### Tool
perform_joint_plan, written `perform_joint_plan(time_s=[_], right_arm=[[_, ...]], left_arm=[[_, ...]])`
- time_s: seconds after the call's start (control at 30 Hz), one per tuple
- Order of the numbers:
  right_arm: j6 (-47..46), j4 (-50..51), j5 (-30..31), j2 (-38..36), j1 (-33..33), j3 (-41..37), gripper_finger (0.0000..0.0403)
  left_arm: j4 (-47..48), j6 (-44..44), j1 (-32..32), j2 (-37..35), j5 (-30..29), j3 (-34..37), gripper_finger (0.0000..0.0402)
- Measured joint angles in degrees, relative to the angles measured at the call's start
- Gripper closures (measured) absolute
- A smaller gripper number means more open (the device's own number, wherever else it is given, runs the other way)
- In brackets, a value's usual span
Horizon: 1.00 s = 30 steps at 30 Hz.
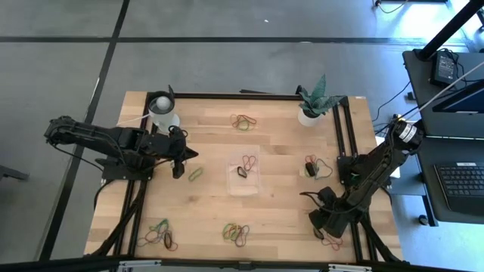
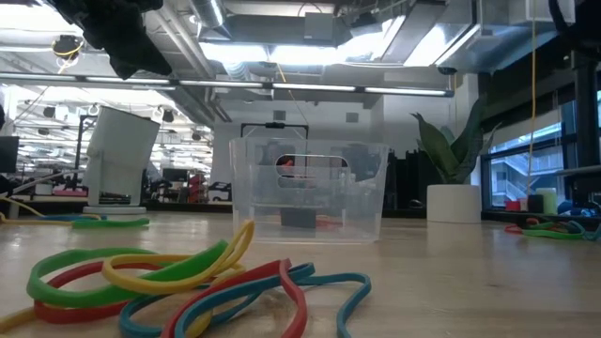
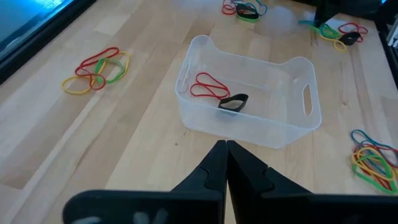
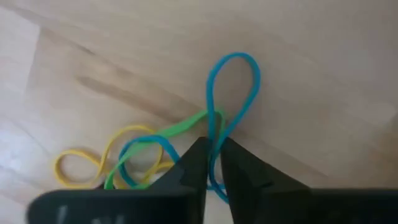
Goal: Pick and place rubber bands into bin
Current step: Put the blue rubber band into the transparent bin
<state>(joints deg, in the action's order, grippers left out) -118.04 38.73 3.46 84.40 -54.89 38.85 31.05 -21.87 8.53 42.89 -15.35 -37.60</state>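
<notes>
Rubber bands scattered in clumps around a clear bin on the wooden table.

The bin (image 1: 244, 174) stands upright mid-table, holding a red band (image 3: 208, 86) and a dark band (image 3: 234, 102). Other clumps lie near the table's edges: a front pile (image 1: 237, 233), a front-left pile (image 1: 159, 235), and a blue, green and yellow tangle (image 4: 180, 146).

White cup (image 1: 162, 112) back-left on wood table (image 1: 280, 219); potted plant (image 1: 311, 102) back-right; laptop (image 1: 461, 181) beside table.
</notes>
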Motion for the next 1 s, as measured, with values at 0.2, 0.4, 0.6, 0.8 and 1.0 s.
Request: perform_joint_plan(time_s=[0.2, 0.4, 0.6, 0.8, 1.0], right_arm=[[-0.1, -0.2, -1.0, 0.0, 0.0, 0.0, 0.0294], [-0.3, -0.4, -1.8, -1.1, -0.1, 0.4, 0.0287], [0.0, 3.4, -1.7, -1.9, -0.1, 3.0, 0.0313], [1.3, 3.7, -1.7, -1.9, -0.1, 3.6, 0.0388], [1.3, 2.7, -1.7, -1.9, -0.1, 3.6, 0.0399]], left_arm=[[0.0, 0.0, 0.0, 0.0, 0.0, 0.0, 0.0398], [0.0, 0.0, 0.0, 0.0, 0.0, 0.0, 0.0398], [0.0, 0.0, 0.0, 0.0, 0.0, 0.0, 0.0397], [0.0, 0.0, 0.0, 0.0, 0.0, 0.0, 0.0397], [0.0, 0.0, 0.0, 0.0, 0.0, 0.0, 0.0398]])
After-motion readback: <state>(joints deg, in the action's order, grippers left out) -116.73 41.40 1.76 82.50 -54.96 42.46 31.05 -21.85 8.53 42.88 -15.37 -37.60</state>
